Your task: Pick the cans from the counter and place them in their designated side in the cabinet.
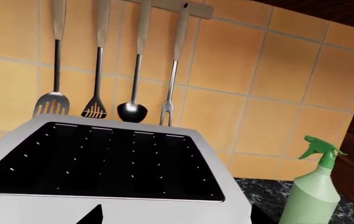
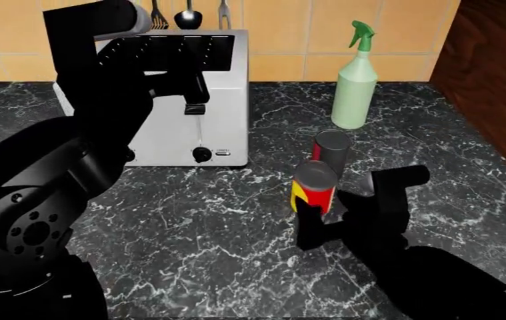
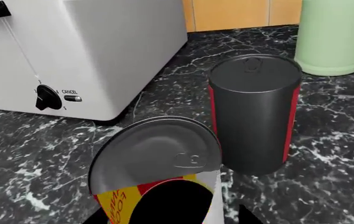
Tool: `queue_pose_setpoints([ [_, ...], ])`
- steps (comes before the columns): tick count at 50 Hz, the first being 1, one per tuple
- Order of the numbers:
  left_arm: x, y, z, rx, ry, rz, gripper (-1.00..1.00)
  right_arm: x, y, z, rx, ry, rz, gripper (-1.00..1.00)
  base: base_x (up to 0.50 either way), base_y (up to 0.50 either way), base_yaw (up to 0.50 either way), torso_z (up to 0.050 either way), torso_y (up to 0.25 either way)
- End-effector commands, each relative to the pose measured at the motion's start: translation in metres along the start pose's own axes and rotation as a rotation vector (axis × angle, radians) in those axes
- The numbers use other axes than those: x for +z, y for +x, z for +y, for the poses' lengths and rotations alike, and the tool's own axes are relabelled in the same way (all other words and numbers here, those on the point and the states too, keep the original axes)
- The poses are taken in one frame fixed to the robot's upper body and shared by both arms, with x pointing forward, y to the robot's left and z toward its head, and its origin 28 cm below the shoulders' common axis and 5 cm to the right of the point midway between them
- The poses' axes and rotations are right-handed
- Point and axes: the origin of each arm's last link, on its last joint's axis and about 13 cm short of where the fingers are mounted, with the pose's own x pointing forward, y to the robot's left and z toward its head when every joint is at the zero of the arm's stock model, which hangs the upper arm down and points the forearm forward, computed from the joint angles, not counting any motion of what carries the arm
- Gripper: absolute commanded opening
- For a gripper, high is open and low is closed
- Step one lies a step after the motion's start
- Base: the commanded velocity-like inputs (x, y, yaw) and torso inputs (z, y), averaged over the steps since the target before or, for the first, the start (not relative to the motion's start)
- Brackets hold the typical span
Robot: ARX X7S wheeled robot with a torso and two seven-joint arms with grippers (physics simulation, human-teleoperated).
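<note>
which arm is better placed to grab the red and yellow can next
The right. Its pincer is already at the red-and-yellow can on the counter, and its wrist view shows that can right up close. The left arm is raised over the toaster, away from both cans.

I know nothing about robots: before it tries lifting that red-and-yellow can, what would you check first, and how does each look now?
1. right gripper around the red-and-yellow can: ok.
2. Grip firmly closed: cannot tell.
3. Can upright on the counter: not ok, it is tilted.
4. Dark can close behind, might get knocked: not ok.
5. Spray bottle clear of the lift: ok.
6. left gripper out of the way, up over the toaster: ok.
</note>
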Motion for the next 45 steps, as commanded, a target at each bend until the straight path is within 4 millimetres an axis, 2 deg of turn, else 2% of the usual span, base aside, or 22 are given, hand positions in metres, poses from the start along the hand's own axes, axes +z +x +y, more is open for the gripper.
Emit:
queue_pose_setpoints([
  [1, -0.003, 0.002, 0.002, 0.006, 0.003, 0.004, 1.00, 0.004, 0.025, -0.009, -0.023, -0.044, 0.040, 1.00, 0.00, 0.00, 0.00, 0.000, 0.000],
  [5, -0.003, 0.002, 0.003, 0.008, 0.003, 0.003, 1.00, 0.002, 0.029, -0.013, -0.022, -0.043, 0.044, 1.00, 0.00, 0.00, 0.00, 0.000, 0.000],
  [6, -0.003, 0.002, 0.002, 0.007, 0.004, 0.001, 1.00, 0.002, 0.029, -0.014, -0.020, -0.042, 0.042, -1.00, 0.00, 0.00, 0.00, 0.000, 0.000],
  [10, -0.004, 0.001, 0.002, 0.006, 0.007, -0.002, 1.00, 0.001, 0.027, -0.013, -0.011, -0.066, 0.045, -1.00, 0.00, 0.00, 0.00, 0.000, 0.000],
  [13, -0.004, 0.001, 0.002, 0.007, 0.009, -0.005, 1.00, 0.004, 0.017, -0.008, 0.012, -0.084, 0.048, -1.00, 0.00, 0.00, 0.00, 0.000, 0.000],
  [16, -0.004, 0.001, 0.003, 0.011, 0.012, -0.013, 1.00, 0.012, 0.000, -0.001, 0.030, -0.113, 0.025, -1.00, 0.00, 0.00, 0.00, 0.000, 0.000],
  [22, -0.003, 0.000, 0.004, 0.021, 0.018, -0.018, 1.00, 0.031, -0.053, 0.020, 0.043, -0.209, -0.011, -1.00, 0.00, 0.00, 0.00, 0.000, 0.000],
  [24, -0.003, 0.000, 0.004, 0.026, 0.013, -0.016, 1.00, 0.043, -0.073, 0.031, 0.042, -0.262, -0.037, -1.00, 0.00, 0.00, 0.00, 0.000, 0.000],
  [27, -0.004, 0.001, 0.006, 0.029, -0.001, -0.015, 1.00, 0.067, -0.101, 0.036, -0.071, -0.353, -0.109, -1.00, 0.00, 0.00, 0.00, 0.000, 0.000],
  [29, -0.005, 0.001, 0.008, 0.029, -0.008, -0.016, 1.00, 0.083, -0.128, 0.047, -0.139, -0.387, -0.180, -1.00, 0.00, 0.00, 0.00, 0.000, 0.000],
  [31, -0.006, -0.001, 0.009, 0.027, -0.006, -0.019, 1.00, 0.091, -0.151, 0.057, -0.107, -0.396, -0.155, -1.00, 0.00, 0.00, 0.00, 0.000, 0.000],
  [34, -0.001, -0.004, 0.011, 0.031, -0.027, -0.024, 1.00, 0.107, -0.167, 0.064, -0.164, -0.447, -0.161, -1.00, 0.00, 0.00, 0.00, 0.000, 0.000],
  [39, 0.003, -0.007, 0.015, 0.020, -0.081, -0.013, 1.00, 0.153, -0.191, 0.077, -0.264, -0.526, -0.268, -1.00, 0.00, 0.00, 0.00, 0.000, 0.000],
  [45, 0.007, -0.019, 0.015, -0.006, -0.092, -0.061, 1.00, 0.203, -0.195, 0.089, -0.328, -0.612, -0.380, -1.00, 0.00, 0.00, 0.00, 0.000, 0.000],
])
